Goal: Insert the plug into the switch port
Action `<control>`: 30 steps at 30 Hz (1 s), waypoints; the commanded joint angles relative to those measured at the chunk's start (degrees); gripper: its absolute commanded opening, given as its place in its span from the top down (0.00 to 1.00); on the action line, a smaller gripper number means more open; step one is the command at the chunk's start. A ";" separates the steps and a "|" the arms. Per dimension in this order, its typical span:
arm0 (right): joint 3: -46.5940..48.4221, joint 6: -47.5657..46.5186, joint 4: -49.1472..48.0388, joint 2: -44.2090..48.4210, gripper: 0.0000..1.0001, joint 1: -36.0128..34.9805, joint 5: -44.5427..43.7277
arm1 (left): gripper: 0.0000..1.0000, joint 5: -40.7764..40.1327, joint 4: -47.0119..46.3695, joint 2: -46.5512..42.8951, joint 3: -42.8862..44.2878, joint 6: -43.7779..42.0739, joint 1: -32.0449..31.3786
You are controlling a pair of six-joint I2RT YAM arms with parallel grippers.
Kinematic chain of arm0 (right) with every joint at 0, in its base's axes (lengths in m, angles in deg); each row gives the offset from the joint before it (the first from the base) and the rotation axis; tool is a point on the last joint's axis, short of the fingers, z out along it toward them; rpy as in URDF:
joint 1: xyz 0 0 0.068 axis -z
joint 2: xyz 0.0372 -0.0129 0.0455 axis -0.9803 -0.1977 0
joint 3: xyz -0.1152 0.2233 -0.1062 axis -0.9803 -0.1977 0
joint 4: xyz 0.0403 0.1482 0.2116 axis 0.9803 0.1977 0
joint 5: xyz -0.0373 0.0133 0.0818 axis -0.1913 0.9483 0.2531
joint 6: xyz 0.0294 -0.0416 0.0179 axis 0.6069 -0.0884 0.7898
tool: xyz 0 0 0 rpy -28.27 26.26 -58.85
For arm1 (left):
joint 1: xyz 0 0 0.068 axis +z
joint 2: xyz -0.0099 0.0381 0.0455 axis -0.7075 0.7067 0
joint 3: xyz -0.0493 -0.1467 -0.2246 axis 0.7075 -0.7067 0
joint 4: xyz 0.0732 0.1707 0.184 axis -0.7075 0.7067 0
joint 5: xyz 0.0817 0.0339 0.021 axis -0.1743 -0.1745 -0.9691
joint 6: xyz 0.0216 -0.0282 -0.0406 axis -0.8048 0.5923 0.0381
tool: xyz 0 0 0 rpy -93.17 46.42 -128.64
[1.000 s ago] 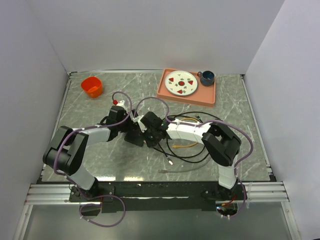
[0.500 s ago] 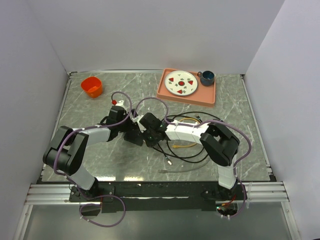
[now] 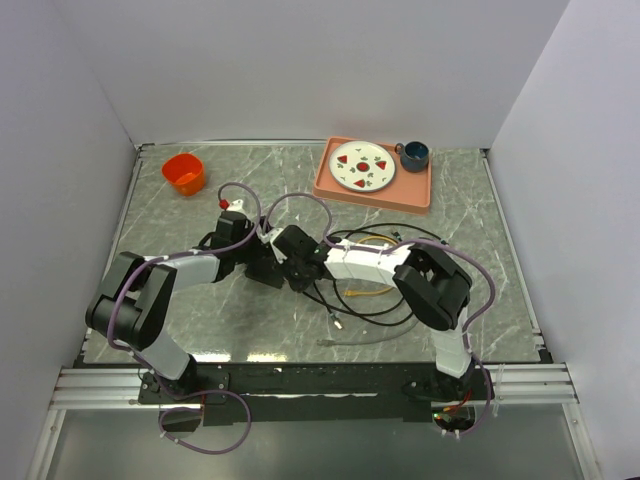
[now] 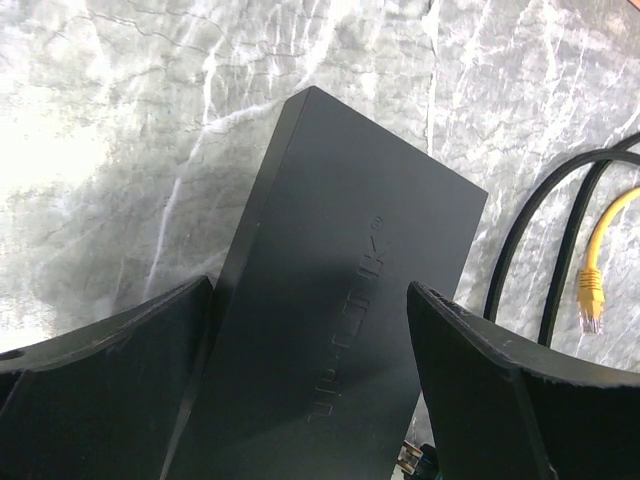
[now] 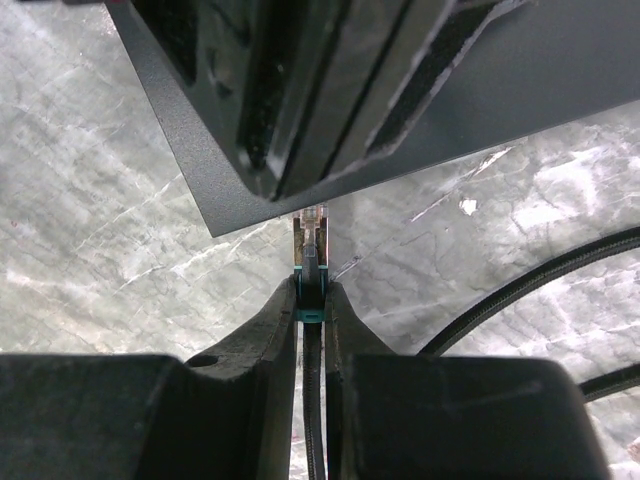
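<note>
The switch (image 4: pixel 340 300) is a flat matte-black box lying on the marble table, at centre-left in the top view (image 3: pixel 268 275). My left gripper (image 4: pixel 310 283) straddles its width with both fingers (image 4: pixel 120 380) against its long sides. Between the pads of my shut right gripper (image 5: pixel 311 285) sits the plug (image 5: pixel 310 235), clear with a teal boot on a black cable. Its tip reaches the lower edge of the switch (image 5: pixel 190 150). The plug (image 4: pixel 412 458) also shows beside the box's near right side. The switch port itself is hidden.
Black cables (image 3: pixel 380 300) and a yellow cable with its own plug (image 4: pixel 592 300) lie in loops right of the switch. At the back right is a salmon tray (image 3: pixel 420 190) with a plate (image 3: pixel 362 166) and mug (image 3: pixel 413 154). An orange cup (image 3: pixel 184 173) stands back left.
My right gripper has moved left with the plug, up against the switch. The left gripper has stayed on the box, shifting only slightly.
</note>
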 commanded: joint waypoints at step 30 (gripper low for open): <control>-2.76 -2.58 -1.75 -2.15 1.00 -2.56 3.61 | 0.03 1.13 4.80 -18.95 -9.58 -1.16 9.16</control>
